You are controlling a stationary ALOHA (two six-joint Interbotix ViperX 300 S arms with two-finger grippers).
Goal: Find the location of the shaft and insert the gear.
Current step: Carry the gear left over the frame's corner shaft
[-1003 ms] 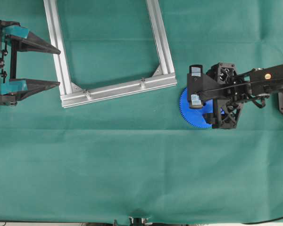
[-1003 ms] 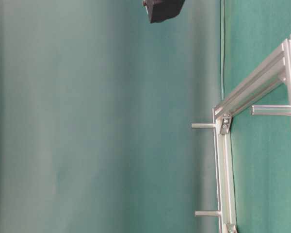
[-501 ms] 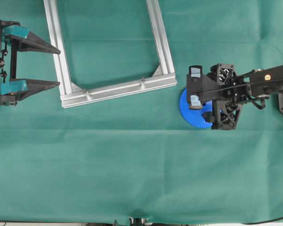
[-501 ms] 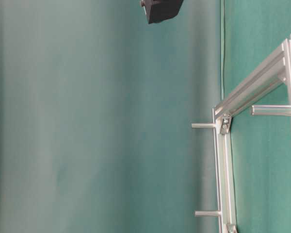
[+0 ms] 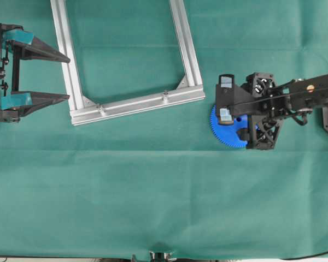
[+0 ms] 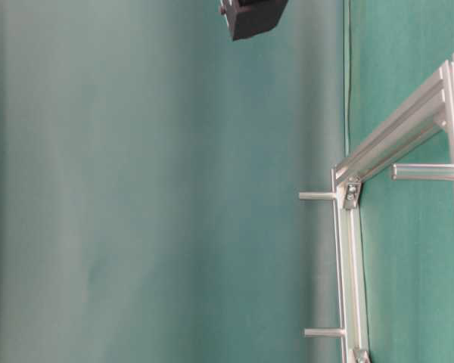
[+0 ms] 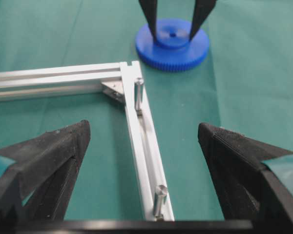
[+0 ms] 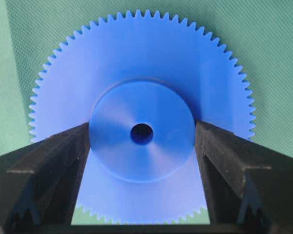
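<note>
Gear [image 8: 141,105] is lying flat on the green table [image 5: 153,191], just beside the right end of the aluminium frame's [image 5: 136,102] crossbar, apart from it. Right end effector [image 8: 142,134] is sitting over the gear, its two black fingers [image 8: 63,156] pressing against opposite sides of the raised round hub, centre hole showing between them. In the left wrist view the same fingers are straddling the hub, with the disc resting on the cloth.

Shaft [image 7: 139,93] is standing upright on the crossbar near the frame's corner bracket, the closer of two pins to the gear; second pin [image 7: 159,200] is standing farther along the same crossbar, away from the gear.

Left end effector [image 5: 41,75] is hovering just outside the frame's left rail, jaws spread wide, gripping nothing.
</note>
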